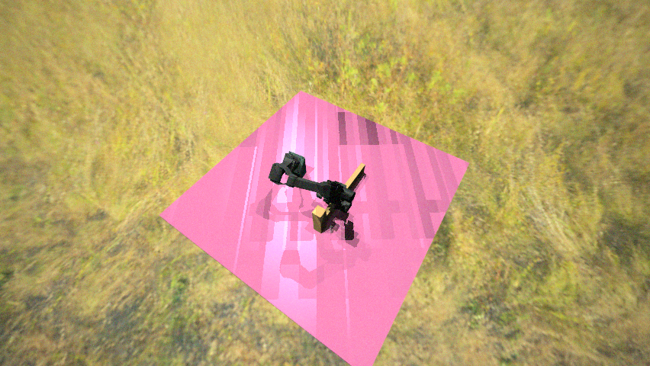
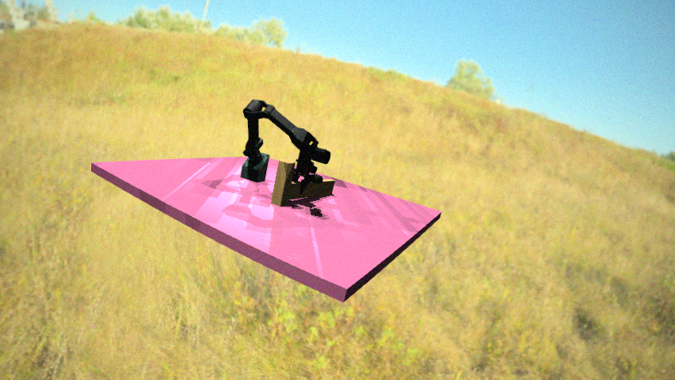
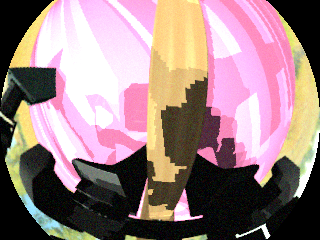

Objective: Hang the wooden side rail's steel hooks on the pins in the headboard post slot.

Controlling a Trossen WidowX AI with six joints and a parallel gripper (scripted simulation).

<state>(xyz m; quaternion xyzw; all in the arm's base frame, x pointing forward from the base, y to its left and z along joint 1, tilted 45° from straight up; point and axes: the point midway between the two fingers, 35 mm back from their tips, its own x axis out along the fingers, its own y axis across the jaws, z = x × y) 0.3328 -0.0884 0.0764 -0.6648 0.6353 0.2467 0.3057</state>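
The wooden side rail (image 1: 357,175) (image 2: 324,189) (image 3: 178,45) stands on edge and runs from the post toward the far right side of the table. My gripper (image 1: 336,209) (image 2: 306,180) (image 3: 166,144) is shut on it, nearer the post end than the far end. The headboard post (image 1: 317,219) (image 2: 281,184) stands upright, and the rail's near end meets or nearly meets its side in the exterior view. The far end is low, at or close to the table top. The steel hooks, the slot and the pins are hidden, so their seating cannot be told.
The pink table (image 1: 218,209) (image 2: 226,226) carries striped light and dark shadows. The arm's base (image 1: 295,164) (image 2: 254,169) stands behind and to the left of the post. The post's top rises above the rail close beside my gripper.
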